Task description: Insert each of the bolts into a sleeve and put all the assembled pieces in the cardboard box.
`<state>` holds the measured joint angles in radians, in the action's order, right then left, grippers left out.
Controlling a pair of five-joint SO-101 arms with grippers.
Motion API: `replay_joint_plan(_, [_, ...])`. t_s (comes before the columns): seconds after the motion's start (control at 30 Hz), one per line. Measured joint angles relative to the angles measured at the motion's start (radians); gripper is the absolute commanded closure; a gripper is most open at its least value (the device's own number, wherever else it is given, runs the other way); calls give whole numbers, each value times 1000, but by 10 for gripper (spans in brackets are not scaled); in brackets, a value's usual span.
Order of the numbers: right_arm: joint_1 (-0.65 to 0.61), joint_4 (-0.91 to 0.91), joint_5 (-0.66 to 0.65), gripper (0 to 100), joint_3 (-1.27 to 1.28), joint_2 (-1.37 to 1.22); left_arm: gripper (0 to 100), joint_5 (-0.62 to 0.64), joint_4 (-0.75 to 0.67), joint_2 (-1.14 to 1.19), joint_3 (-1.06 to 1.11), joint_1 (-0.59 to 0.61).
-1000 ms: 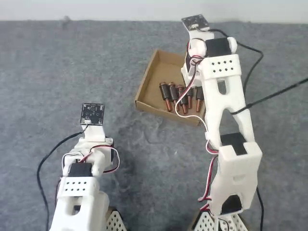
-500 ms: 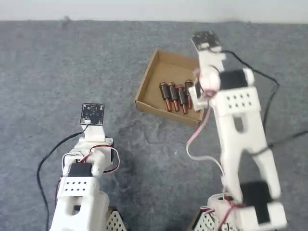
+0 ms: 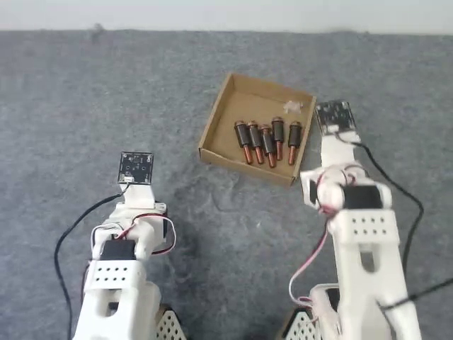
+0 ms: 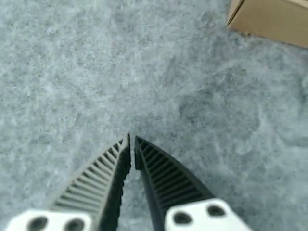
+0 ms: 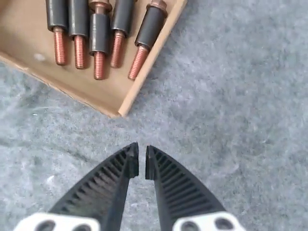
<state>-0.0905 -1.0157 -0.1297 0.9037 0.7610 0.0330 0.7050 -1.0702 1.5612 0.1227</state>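
Two grippers, both clenched on nothing. The left gripper has its ribbed black jaws pressed almost tip to tip, with only a thin slit between them, and hangs over bare grey felt. The right gripper has its jaws drawn together in the same way, with a narrow gap at the tips and nothing in it. It also hangs over felt, just outside a corner of the box.

Five pieces lie inside the box, side by side and close against one another. The outermost one is next to the wall that ends at that corner. Each piece is a copper bolt pushed through a black sleeve, with the threaded end sticking out toward the side where the right gripper is.

In the high view the pieces form a row in the near half of the box, and a pale scrap lies in the far corner, apart from them. The right arm stands just beside the box's near right corner. The left arm is folded low, well apart from the box, with open felt between them.
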Motion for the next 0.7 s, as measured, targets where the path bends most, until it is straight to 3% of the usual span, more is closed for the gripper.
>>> replay_joint_plan(0.53, [2,8,0,993,361,698,988,0,0,-3,0,0])
replay_joint_plan(0.7, [0,8,-43,993,436,848,988,0,26,-146,17,-2])
